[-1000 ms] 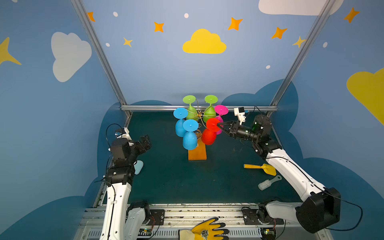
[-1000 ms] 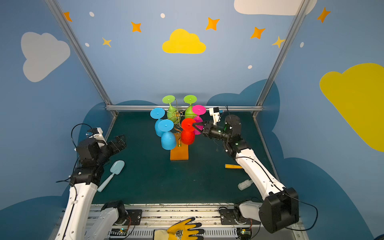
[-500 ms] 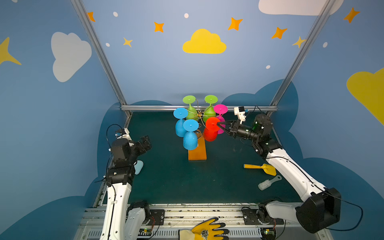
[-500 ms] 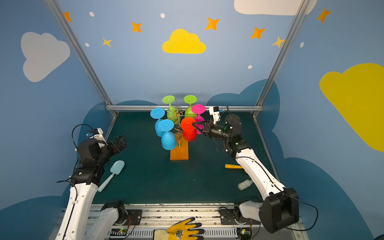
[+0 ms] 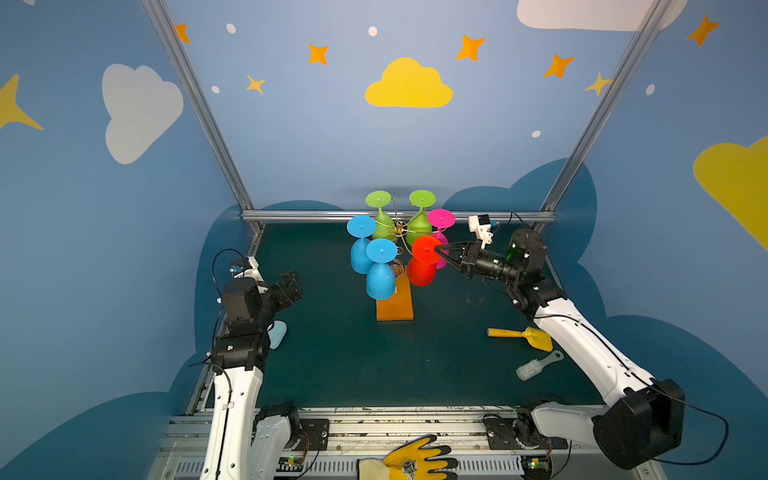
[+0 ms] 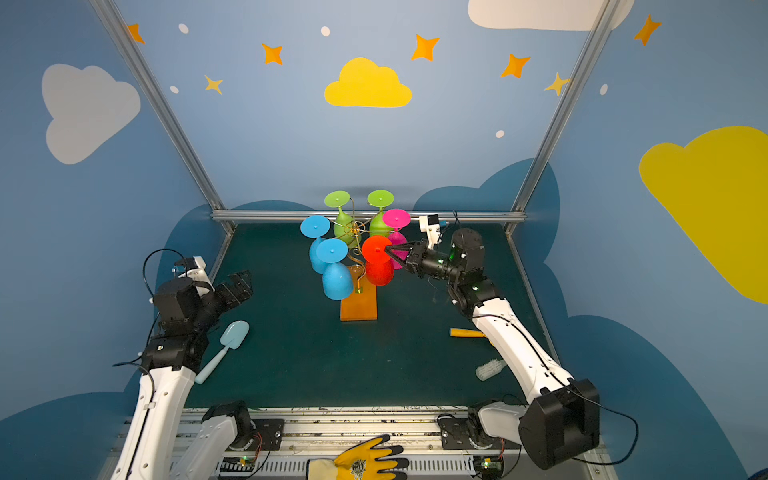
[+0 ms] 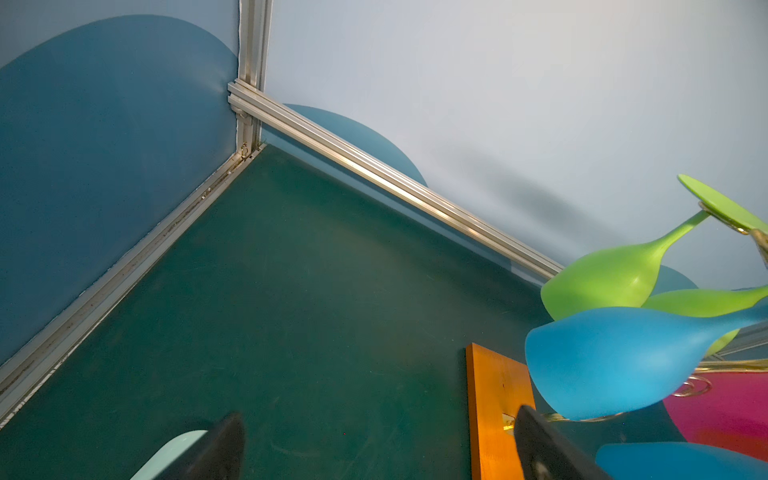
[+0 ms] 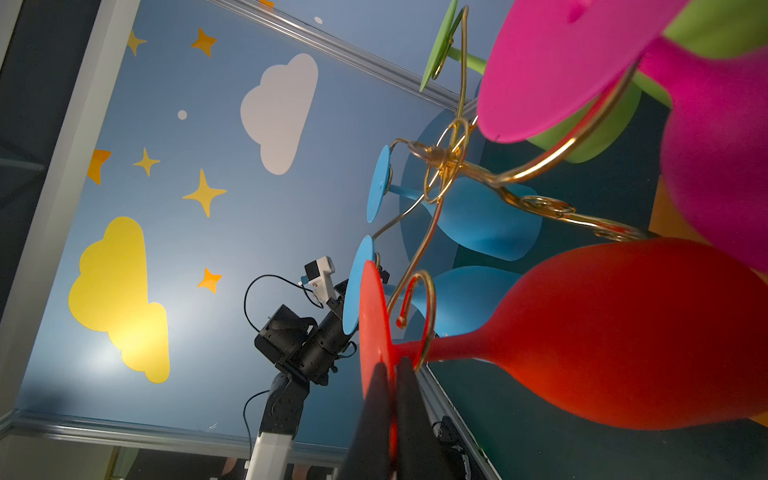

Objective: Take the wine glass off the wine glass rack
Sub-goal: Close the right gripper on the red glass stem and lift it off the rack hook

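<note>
The wine glass rack (image 5: 400, 227) is gold wire on an orange wooden base (image 5: 395, 305) (image 6: 358, 305) (image 7: 494, 399), mid-table in both top views. A red wine glass (image 5: 422, 270) (image 6: 379, 270) (image 8: 623, 332) hangs upside down on its right side, its stem still inside a curled gold hook. My right gripper (image 5: 436, 250) (image 6: 386, 250) (image 8: 392, 368) is shut on the edge of that glass's round foot. My left gripper (image 5: 291, 284) (image 6: 241, 284) (image 7: 378, 436) hovers open at the left, well away from the rack, with nothing between its fingers.
Two blue glasses (image 5: 380, 278), two green ones (image 5: 382, 220) and a pink one (image 5: 440, 218) also hang on the rack. A yellow scoop (image 5: 536, 337) and a white brush (image 5: 536, 365) lie beside the right arm. A pale blue scoop (image 6: 228, 345) lies by the left arm, and a yellow glove (image 5: 415, 461) on the front rail.
The red glass has shifted only slightly while my right gripper stays shut on its foot. The left arm has not moved.
</note>
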### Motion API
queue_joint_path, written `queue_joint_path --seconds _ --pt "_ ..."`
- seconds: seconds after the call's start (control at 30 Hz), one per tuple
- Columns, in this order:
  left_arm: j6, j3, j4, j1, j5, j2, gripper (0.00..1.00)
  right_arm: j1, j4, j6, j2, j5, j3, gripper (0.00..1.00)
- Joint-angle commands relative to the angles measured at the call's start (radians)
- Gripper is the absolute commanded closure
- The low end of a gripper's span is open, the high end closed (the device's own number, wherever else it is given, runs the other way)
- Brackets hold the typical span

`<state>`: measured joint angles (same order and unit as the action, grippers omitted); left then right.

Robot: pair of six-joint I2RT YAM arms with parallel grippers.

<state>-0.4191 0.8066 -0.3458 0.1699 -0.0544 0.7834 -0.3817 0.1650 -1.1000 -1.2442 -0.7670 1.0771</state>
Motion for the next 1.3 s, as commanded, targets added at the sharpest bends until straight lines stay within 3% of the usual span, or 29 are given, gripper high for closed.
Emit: queue_joint_path --seconds 0.0,1.27 --pt "-0.006 -0.007 0.016 0.003 -0.009 -0.009 0.01 -0.004 -0.028 0.047 0.049 0.016 -0.007 1.00" --pt "-0.015 -0.013 0.021 0.005 -0.003 -0.014 0.01 -0.092 0.002 0.037 -0.031 0.034 0.074 1.00"
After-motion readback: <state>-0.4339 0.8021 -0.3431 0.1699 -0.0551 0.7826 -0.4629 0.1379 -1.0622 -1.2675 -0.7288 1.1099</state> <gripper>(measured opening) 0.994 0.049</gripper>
